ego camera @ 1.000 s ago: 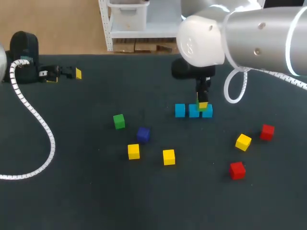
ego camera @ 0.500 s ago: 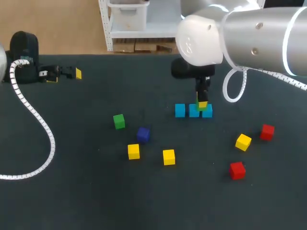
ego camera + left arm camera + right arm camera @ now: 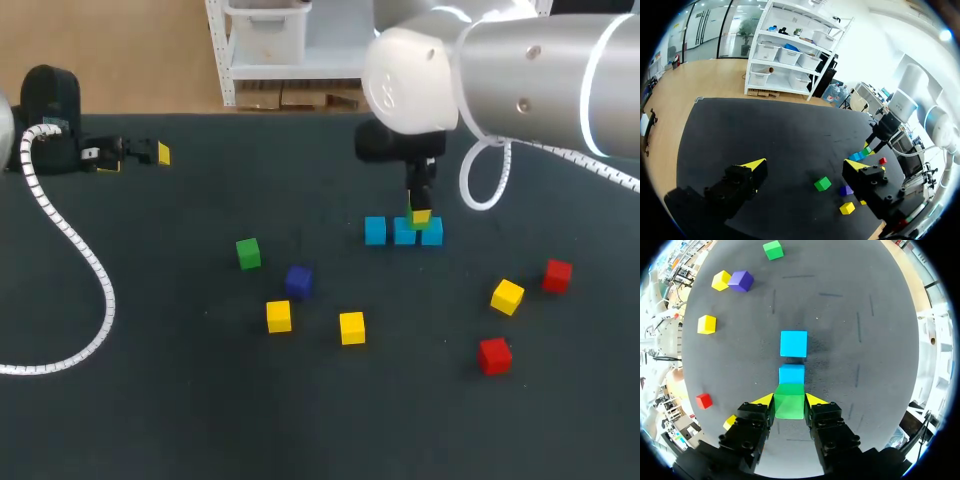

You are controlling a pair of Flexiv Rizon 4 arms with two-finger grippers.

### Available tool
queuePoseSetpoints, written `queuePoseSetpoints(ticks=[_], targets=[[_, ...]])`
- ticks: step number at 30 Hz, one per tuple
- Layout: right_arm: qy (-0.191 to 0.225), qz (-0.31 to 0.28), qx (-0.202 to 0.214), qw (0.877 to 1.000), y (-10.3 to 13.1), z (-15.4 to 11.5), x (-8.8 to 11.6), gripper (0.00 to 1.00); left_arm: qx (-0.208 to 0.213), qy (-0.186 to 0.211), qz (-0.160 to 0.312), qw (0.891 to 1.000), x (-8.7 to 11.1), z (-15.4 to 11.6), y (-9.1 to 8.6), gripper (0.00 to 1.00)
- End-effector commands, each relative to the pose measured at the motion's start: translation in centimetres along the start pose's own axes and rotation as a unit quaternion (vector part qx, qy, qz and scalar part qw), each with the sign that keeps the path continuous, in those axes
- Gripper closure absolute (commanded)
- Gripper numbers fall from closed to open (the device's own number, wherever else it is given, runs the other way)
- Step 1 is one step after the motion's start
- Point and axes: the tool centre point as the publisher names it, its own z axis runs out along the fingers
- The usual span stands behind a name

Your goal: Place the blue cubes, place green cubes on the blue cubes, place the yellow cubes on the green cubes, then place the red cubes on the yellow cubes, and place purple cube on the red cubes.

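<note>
Three blue cubes (image 3: 375, 231) lie in a row at the table's middle right. My right gripper (image 3: 421, 216) hangs straight down over the right end of that row. In the right wrist view it (image 3: 790, 402) is shut on a green cube (image 3: 790, 401), which covers the nearest blue cube; two blue cubes (image 3: 791, 374) show ahead of it. Whether the green cube rests on the row I cannot tell. A second green cube (image 3: 248, 252), a purple cube (image 3: 298, 281), three yellow cubes (image 3: 279, 316) and two red cubes (image 3: 494, 355) lie loose. My left gripper (image 3: 137, 160) stands open at the far left.
A white cable (image 3: 70, 240) of the left arm loops over the table's left side. The loose yellow cubes (image 3: 351, 327) (image 3: 507, 296) and a red cube (image 3: 558, 275) lie in front of and to either side of the blue row.
My right arm has shifted very slightly to the left, still holding the green cube over the blue row. The left arm and the loose cubes have not moved.
</note>
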Motion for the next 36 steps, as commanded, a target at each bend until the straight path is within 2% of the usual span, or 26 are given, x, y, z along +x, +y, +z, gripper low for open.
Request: queuePoseSetpoints(ticks=[1, 36], targets=[[0.000, 0.001, -0.001, 1.000, 0.04, -0.16, 0.08, 1.00, 0.000, 0.000, 0.000, 1.000, 0.00, 0.00, 0.00, 0.00], [-0.003, 0.010, 0.000, 1.000, 0.54, 0.27, 0.55, 1.00, 0.000, 0.000, 0.000, 1.000, 0.00, 0.00, 0.00, 0.00]])
